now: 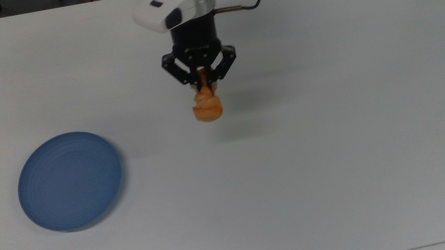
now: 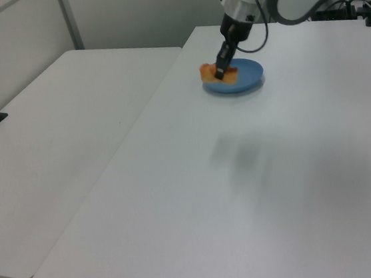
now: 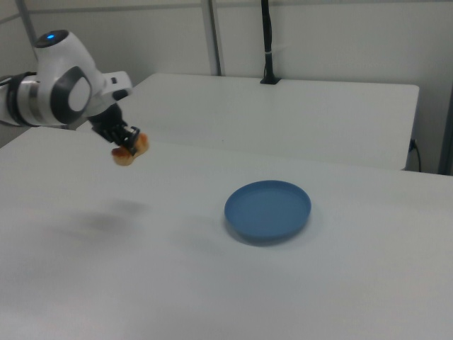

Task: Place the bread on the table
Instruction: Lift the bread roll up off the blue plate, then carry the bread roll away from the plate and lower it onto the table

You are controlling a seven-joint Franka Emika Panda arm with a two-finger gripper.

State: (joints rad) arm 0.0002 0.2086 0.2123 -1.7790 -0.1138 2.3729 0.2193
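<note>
Smooth matte white table [image 1: 340, 147], round ridged blue plate [image 1: 70, 181], black fingers [image 1: 204, 84] clamped on knobbly golden bread [image 1: 207, 108]

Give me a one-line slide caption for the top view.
Gripper carries the bread above the white table, right of the empty blue plate.

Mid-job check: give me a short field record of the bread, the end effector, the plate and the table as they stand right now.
bread: held in the air, hanging below the fingertips, above the table, not touching it
end effector: shut on the bread, pointing down
plate: blue, round, nothing on it, toward the top view's left of the bread
table: white, bare under the bread, with a faint shadow below it
task state: bread is off the plate, not yet set down
</note>
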